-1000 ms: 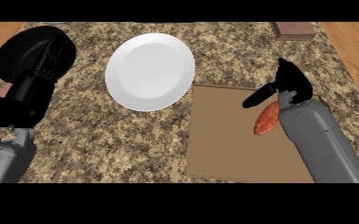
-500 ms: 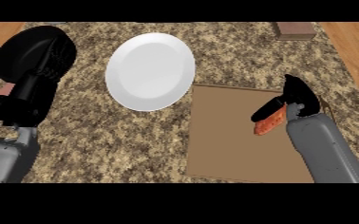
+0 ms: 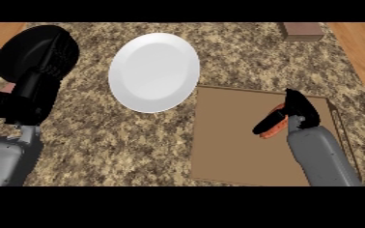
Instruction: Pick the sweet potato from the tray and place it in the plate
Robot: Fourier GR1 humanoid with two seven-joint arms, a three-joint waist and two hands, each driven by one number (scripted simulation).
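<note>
Head view, looking steeply down on a speckled stone counter (image 3: 114, 145).

Right hand (image 3: 294, 110): over the right part of the brown tray (image 3: 228, 149). The fingers are curled down and inward, with one dark finger (image 3: 269, 123) lying across the sweet potato (image 3: 273, 128). The sweet potato shows only as orange patches at the edges of the hand, above and below that finger; most of it is hidden. The hand is not yet closed round it. Cannot tell whether the sweet potato touches the tray surface or is raised off it. The grey forearm runs from the hand down to the lower right edge.

Sweet potato location: within the tray outline, right of its middle, well apart from the plate (image 3: 154, 71).

Plate: white, round, lying on the counter up and to the left of the tray, its lower right rim near the tray's upper left corner. Nothing lies on it.

Left hand (image 3: 39, 60): at the left edge, upper part of the view, seen as a large dark mass above the counter. Fingers relaxed and not round anything; holds nothing, touches nothing visible.

A small brown block (image 3: 303, 31) sits at the top right corner of the counter.
</note>
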